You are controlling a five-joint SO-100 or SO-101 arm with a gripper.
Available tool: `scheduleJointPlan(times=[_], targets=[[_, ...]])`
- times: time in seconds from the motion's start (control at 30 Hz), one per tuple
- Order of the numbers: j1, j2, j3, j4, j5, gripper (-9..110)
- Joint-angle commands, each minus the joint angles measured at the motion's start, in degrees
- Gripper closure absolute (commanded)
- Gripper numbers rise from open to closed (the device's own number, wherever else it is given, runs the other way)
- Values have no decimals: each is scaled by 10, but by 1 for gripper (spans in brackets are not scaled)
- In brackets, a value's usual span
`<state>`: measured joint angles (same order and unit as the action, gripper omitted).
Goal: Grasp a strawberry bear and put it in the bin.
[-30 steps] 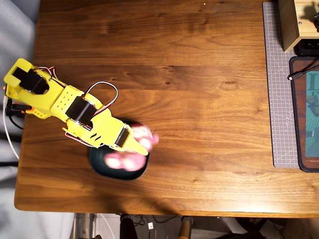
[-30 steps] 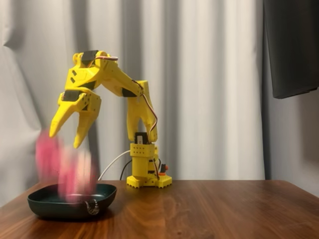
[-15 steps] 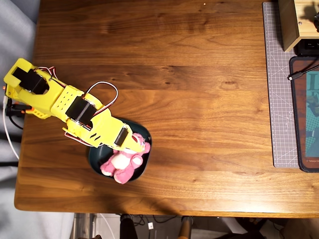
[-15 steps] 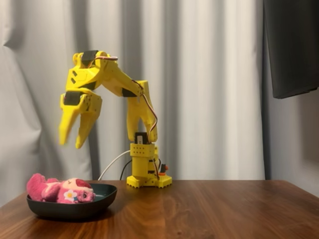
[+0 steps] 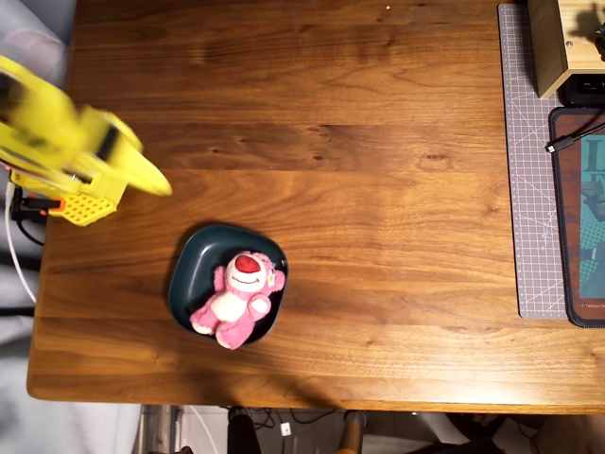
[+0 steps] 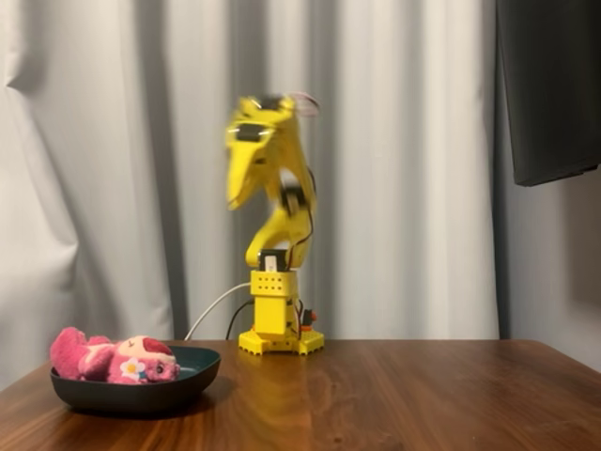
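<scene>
- since half a second ago the arm (image 6: 272, 188) has swung away from above the bin (image 5: 194, 274) and back over its own base (image 6: 279, 319); in the overhead view it is now a yellow blur at the left edge, well apart from the bin.
- the strawberry bear (image 5: 236, 295) has not moved: it lies on its back in the bin, red nose up, with its legs over the rim toward the near edge of the bench (image 5: 378, 189).
- in the fixed view the strawberry bear (image 6: 113, 359) lies flat in the bin (image 6: 141, 390), one end poking out past the left rim.
- the gripper (image 6: 239, 183) is smeared by motion in both views, so i cannot tell whether its fingers are apart or together; it carries nothing.
- the arm stands folded and tall above the base, the gripper (image 5: 142, 175) pointing downward and high off the bench.
- at the right edge of the overhead view a wooden box (image 5: 558, 43) and a grey cutting mat (image 5: 529, 189) are cut off.
</scene>
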<state>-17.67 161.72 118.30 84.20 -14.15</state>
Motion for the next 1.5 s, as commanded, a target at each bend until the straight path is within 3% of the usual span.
scheduleJointPlan(times=[0.0,0.27,0.57,0.73,0.77,1.47], targets=[[41,34,142,-61,-4,102],[118,315,392,-75,-4,101],[114,321,429,-66,4,94],[134,321,572,-131,5,98],[148,321,575,-129,5,101],[142,321,572,-120,5,101]])
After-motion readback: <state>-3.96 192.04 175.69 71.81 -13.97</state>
